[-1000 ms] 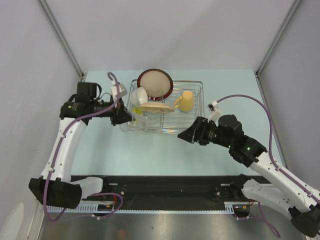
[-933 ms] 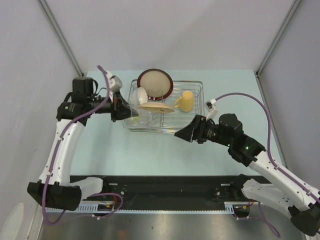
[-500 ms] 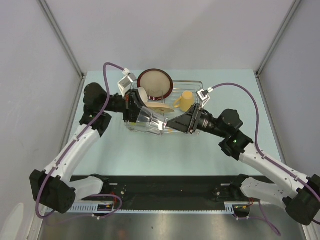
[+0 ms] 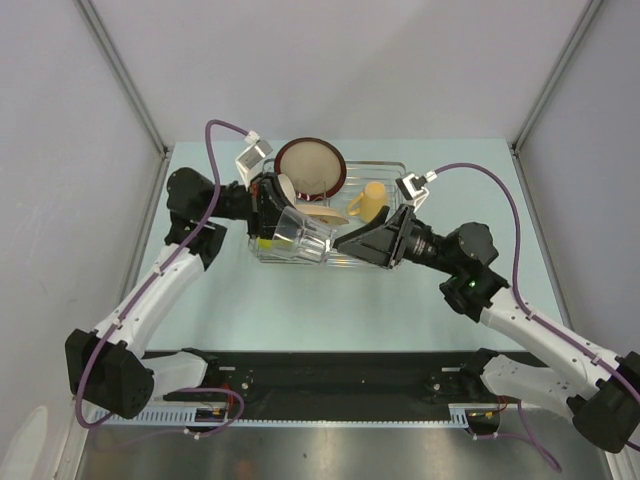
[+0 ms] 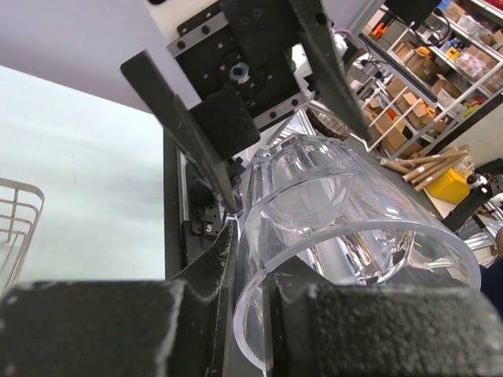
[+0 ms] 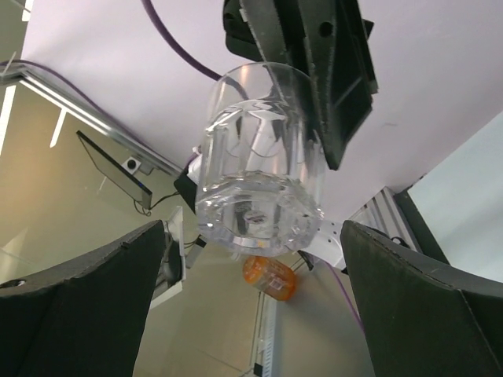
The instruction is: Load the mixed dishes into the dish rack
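Note:
My left gripper [image 4: 278, 222] is shut on the rim of the small clear glass [image 4: 302, 234], which lies tipped on its side in the air over the dish rack's [image 4: 385, 228] front left part. In the left wrist view the pads [image 5: 208, 271] pinch the glass [image 5: 346, 212] wall. My right gripper [image 4: 345, 243] is open, its wide jaws facing the glass's base [image 6: 259, 212] just ahead of them. The rack holds the red-rimmed plate [image 4: 310, 167], white bowl [image 4: 283, 190], cream plate [image 4: 312, 214], mug [image 4: 368, 203] and a lime-green bowl [image 4: 262, 241].
The rack stands at the back middle of the pale green table [image 4: 300, 300]. Grey walls close in left and right. A black rail [image 4: 330, 372] runs along the near edge by the arm bases.
My left arm has lifted the glass higher over the rack's front left part, moving it a little to the right. My right gripper has opened wide and moved left up to the glass's base.

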